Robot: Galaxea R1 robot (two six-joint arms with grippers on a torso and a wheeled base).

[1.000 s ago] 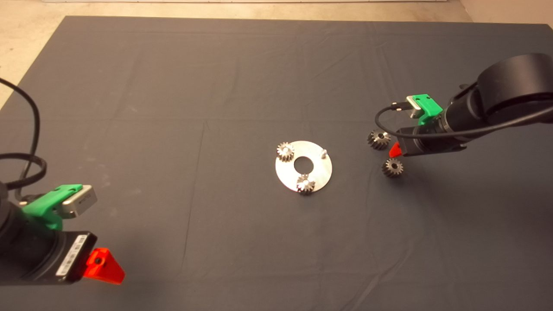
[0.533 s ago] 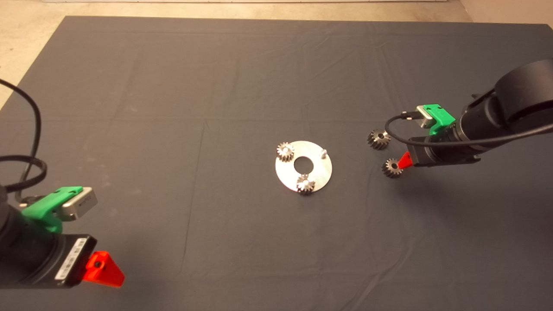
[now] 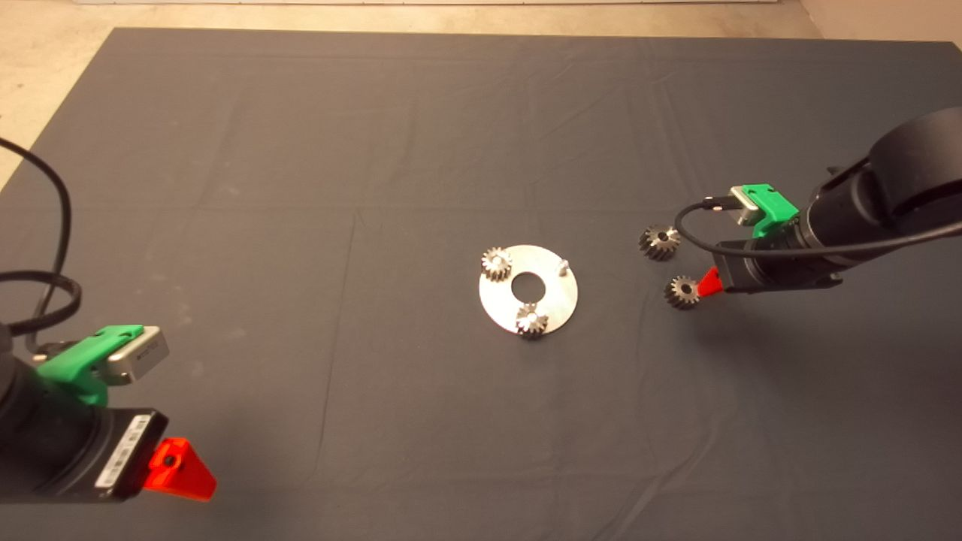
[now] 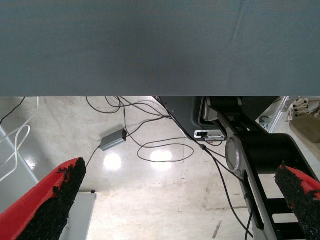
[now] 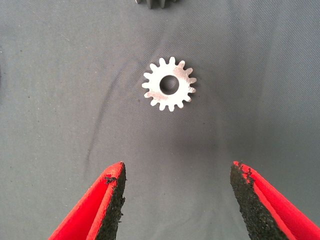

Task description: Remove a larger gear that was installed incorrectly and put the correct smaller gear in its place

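Right gripper [image 5: 174, 200] hovers over the mat with its fingers spread wide and nothing between them. The smaller gear [image 5: 169, 84] lies flat on the cloth just ahead of the fingertips, close to the centre line between the two pads [image 5: 116, 200], bore facing up, axis vertical. A gear has no long axis, so any approach angle across the teeth should serve. In the head view this gear [image 3: 682, 291] sits just beside the red fingertip of the right gripper [image 3: 709, 282], on the side toward the plate.

The larger gear [image 3: 660, 242] lies loose on the mat, a little farther from the camera than the smaller one and apart from it; it is already off the plate. The round metal plate [image 3: 556, 304] sits mid-mat, well apart from both loose gears. It carries two small gears [image 3: 497, 264] on pins, and one bare pin [image 3: 563, 264] on the side nearest the right arm. Judgement: that pin is the target seat.

The right arm is far nearer; the left gripper [image 3: 179, 469] waits at the lower left edge, its fingers wide apart, facing the floor and cables [image 4: 160, 150].

Surface: dark mat [image 3: 301, 150], faintly creased, soft under a thick gear, so the pads should not need to press into the cloth to catch the rim. Room around the gear is ample on all sides.
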